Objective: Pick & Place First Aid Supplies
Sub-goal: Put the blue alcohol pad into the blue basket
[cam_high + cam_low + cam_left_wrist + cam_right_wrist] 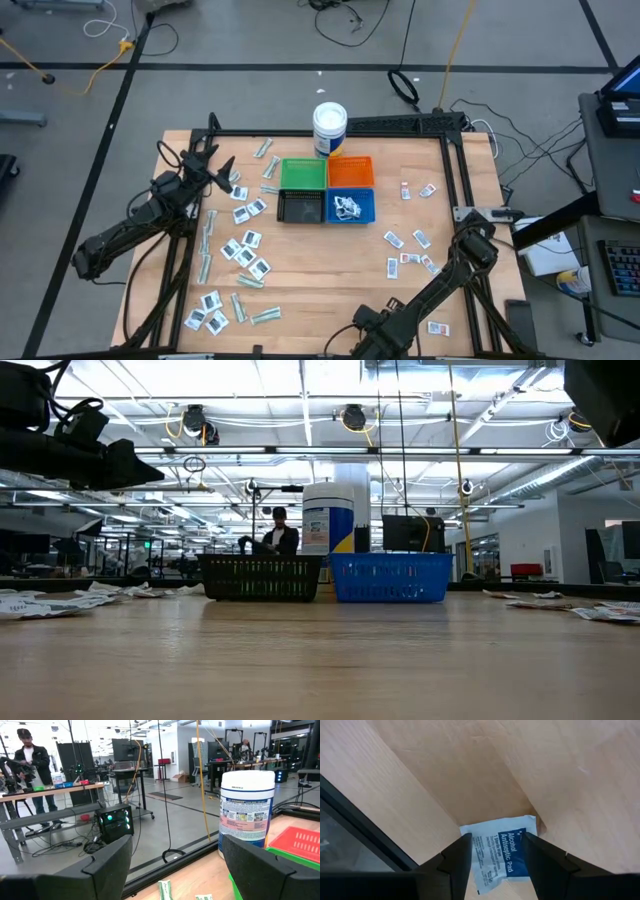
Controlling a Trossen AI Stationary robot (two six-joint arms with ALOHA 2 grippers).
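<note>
High view, bins: green bin (302,173), orange bin (350,171), black bin (300,207) and blue bin (351,206) sit in a square block at table centre; white packets lie inside the blue one.
High view, tub: white tub (329,129) stands upright just behind the bins, near the far edge.
High view, supplies: first aid supplies (243,251) lie scattered on the table's left half (white sachets and pale-green strips mixed); a smaller scatter lies on the right half.
High view, left gripper (222,172): raised over the left scatter, pointing level toward the far table edge, left of the tub.
High view, right gripper (352,343): low at the near table edge, largely cut off by the frame.
Low view, bins: black bin and blue bin side by side, tub behind them; packets flat on the wood at both sides.
Low view, room: a person (279,537) stands far behind the table.
Left wrist view, left gripper: fingers (105,867) spread wide, nothing between them; tub ahead.
Right wrist view, right gripper: fingers (454,862) parted, straddling one alcohol pad sachet (500,852) lying flat on the wood by the table's dark edge rail (whether they touch it, cannot tell).
</note>
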